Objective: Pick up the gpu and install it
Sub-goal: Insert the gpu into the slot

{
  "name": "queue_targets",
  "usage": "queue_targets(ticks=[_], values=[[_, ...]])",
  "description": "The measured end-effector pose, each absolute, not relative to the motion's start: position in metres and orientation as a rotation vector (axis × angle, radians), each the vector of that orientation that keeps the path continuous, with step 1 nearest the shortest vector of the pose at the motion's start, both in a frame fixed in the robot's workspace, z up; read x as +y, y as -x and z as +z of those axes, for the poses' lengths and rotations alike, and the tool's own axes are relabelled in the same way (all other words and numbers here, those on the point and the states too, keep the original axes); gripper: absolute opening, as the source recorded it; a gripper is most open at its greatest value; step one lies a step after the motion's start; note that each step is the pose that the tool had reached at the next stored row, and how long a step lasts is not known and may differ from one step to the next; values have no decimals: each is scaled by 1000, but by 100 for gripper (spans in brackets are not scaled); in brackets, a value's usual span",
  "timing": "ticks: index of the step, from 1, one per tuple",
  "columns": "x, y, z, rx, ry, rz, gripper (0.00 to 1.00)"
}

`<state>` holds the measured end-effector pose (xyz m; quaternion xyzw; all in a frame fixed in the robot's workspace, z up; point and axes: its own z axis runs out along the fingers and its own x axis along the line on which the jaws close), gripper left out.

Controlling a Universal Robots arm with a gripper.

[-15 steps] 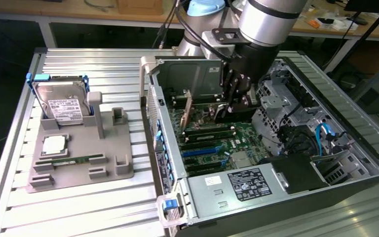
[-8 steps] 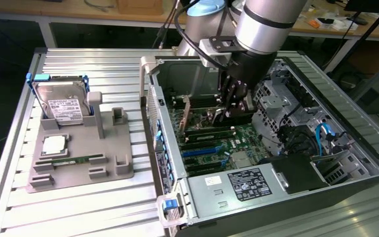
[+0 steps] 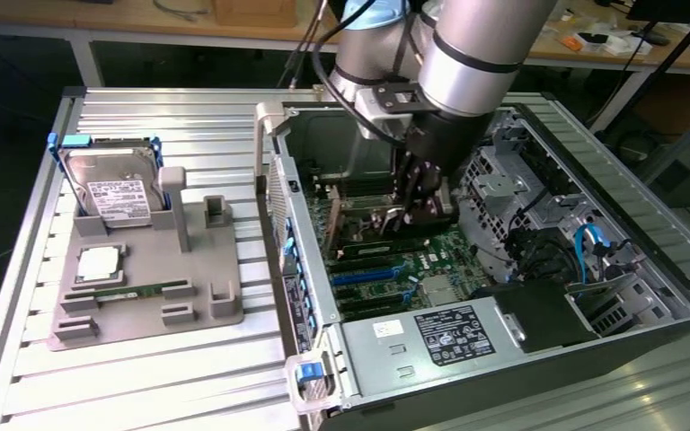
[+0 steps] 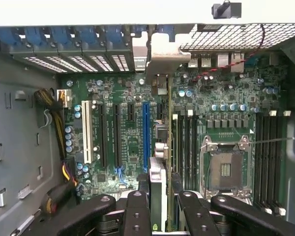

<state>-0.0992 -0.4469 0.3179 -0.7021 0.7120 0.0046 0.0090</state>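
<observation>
Arm reaches down into the open PC case [image 3: 632,269]. Its gripper [image 3: 423,211] sits over the motherboard [image 3: 417,269], roughly mid-case in the exterior view.

Pincer: nearly closed. The fingers [image 4: 136,211] are pinched from both sides on the gpu [image 4: 158,187], w/ only the thin card between the pads. Narrow gap makes sense, since the card is slim.

Gpu is held on edge, long side running along the board toward the rear wall of the case. Its silver bracket [image 4: 160,56] is at the far end, close to the rear slot openings. Probably held that way so the bracket meets the back panel while the bottom edge lines up w/ a slot. From the wrist view it hangs just beside the blue slot [image 4: 145,132], btwn that and the RAM sockets. Can't tell if the edge connector is in a slot yet, as the card hides its own lower edge.

Other bits, exterior view:
- Grey parts tray [image 3: 201,305] lies at approx 9 o'clock from the case, well apart from the gripper.
- It carries the hard drive [image 3: 115,193], propped up at the tray's 11 o'clock corner.
- CPU [image 3: 97,262] lies flat below it and RAM stick [image 3: 129,290] stands on its long edge, each in its own recess so nothing slides.
- Power supply [image 3: 441,337] sits at 6 o'clock of the gripper, inside the case.
</observation>
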Motion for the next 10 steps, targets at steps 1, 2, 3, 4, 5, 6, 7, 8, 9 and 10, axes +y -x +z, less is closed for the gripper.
queue_targets(ticks=[1,2,3,4,5,6,7,8,9,10], values=[[-447,101,316,2224,2193,14,27],[-447,104,314,2224,2193,14,27],[-448,106,313,2224,2193,14,27],[-448,109,311,2224,2193,14,27],[-448,110,311,2224,2193,14,27],[-448,110,311,2224,2193,14,27],[-448,110,311,2224,2193,14,27],[-448,110,311,2224,2193,14,27],[-448,110,310,2224,2193,14,27],[-448,110,310,2224,2193,15,27]])
